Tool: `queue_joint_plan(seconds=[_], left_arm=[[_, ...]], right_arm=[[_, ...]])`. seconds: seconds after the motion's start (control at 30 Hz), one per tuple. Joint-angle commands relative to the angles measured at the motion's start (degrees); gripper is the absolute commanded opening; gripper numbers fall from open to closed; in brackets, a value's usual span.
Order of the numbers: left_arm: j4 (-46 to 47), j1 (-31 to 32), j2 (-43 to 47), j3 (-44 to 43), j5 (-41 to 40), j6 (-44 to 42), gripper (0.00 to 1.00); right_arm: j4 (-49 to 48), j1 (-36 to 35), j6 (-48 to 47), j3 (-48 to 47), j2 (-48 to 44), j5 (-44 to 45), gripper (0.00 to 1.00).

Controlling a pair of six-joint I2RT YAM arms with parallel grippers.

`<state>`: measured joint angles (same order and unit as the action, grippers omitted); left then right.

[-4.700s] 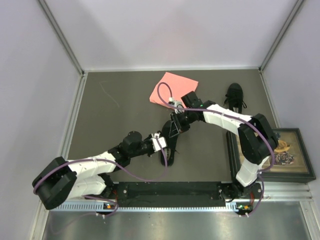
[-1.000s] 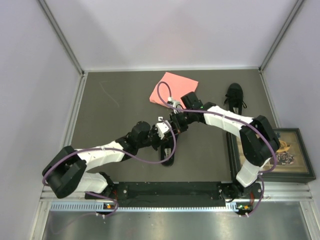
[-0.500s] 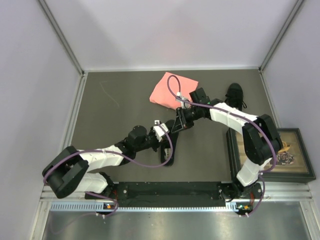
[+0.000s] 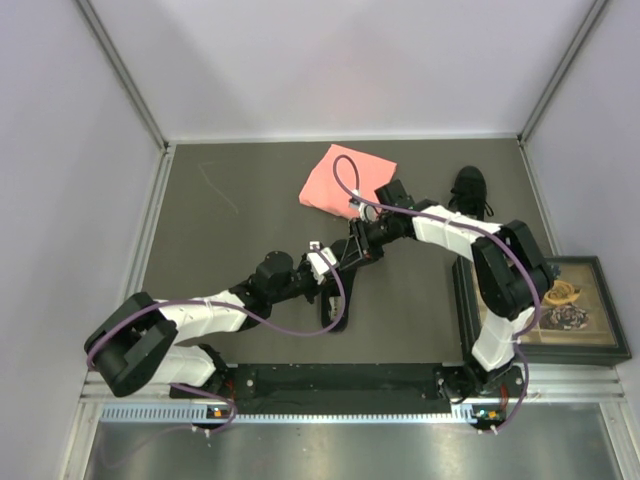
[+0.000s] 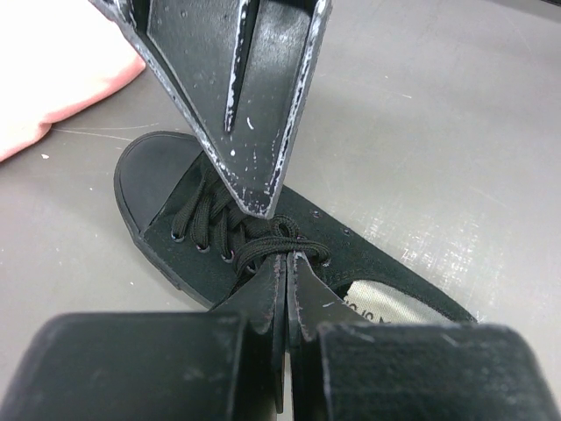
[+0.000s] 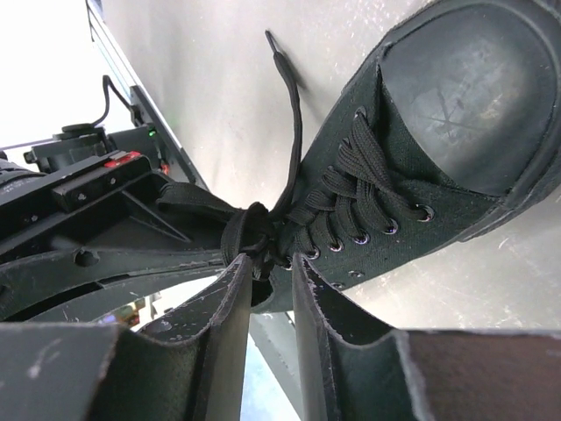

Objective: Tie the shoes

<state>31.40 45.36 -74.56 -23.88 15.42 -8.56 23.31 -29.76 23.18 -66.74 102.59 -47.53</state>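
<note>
While one shoe (image 4: 337, 305) lies just below the pink cloth (image 4: 345, 175), pale insole (image 5: 386, 303) showing inside, the left gripper (image 5: 287, 260) pinches its laces (image 5: 254, 237) nearly closed and the right gripper (image 6: 273, 261) is narrowly open at the knot. The other shoe (image 4: 470, 192) sits right of the cloth.

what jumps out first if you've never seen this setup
The eye lands mid-table on one black shoe being worked from both sides: the left gripper is pinched shut on its laces, and the right gripper has its tips at the same knot. Behind them lies a bright pink cloth, with the second shoe set apart at the far right.
</note>
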Motion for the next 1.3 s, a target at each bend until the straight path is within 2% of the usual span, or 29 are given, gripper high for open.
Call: queue_joint_plan(seconds=[0.0,0.9,1.0,1.03,1.1,1.17,1.2,1.27], left_arm=[[3.4,0.0,1.0,0.2,1.0,-0.3,0.0],[3.2,0.0,0.2,-0.2,1.3,-1.4,0.0],[3.2,0.0,0.2,-0.2,1.3,-1.3,0.0],[3.1,0.1,0.4,-0.2,1.3,-1.4,0.0],[2.7,0.0,0.7,-0.3,1.2,-1.4,0.07],[0.6,0.0,2.1,-0.6,0.9,-1.7,0.18],[-1.0,0.0,3.0,-1.0,1.0,-1.9,0.27],[-6.3,-0.1,6.6,-1.3,2.8,-3.2,0.36]], right_arm=[[-2.3,-0.4,1.3,-1.0,0.9,-2.2,0.26],[-2.0,-1.9,3.2,-0.2,2.4,-5.1,0.26],[-2.0,-2.0,3.2,-0.2,2.4,-5.1,0.19],[-2.1,-1.9,3.0,-0.1,2.5,-5.2,0.11],[-1.4,-2.0,2.7,-0.3,2.5,-4.9,0.0],[-0.3,-1.9,1.5,-0.5,2.2,-4.2,0.0],[0.0,-1.9,1.3,-0.8,2.0,-3.9,0.0],[0.8,-1.8,0.6,-0.9,1.4,-2.8,0.0]])
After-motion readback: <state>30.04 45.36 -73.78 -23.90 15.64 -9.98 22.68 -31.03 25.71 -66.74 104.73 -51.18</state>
